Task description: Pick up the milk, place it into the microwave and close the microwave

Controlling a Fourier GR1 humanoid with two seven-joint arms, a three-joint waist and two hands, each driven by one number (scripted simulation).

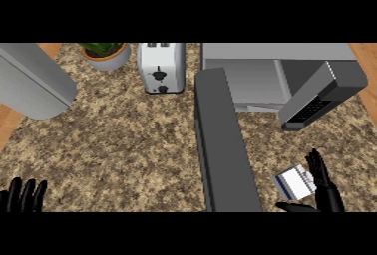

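Head view: on the worktop (125, 144) the microwave (254, 79) is seen far right, its door (225, 149) swung open toward the near edge. The right hand (327, 191) is much the nearer; its fingers (318, 167) are held straight, apart from the thumb, nothing pinched. The milk (294, 183) lies just left of them, between door and palm, long axis tilted; contact cannot be told. The left hand (22, 196) is rested open at lower left, partly cut off

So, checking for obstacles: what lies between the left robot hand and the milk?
The microwave's open door, between left robot hand and milk, head view.
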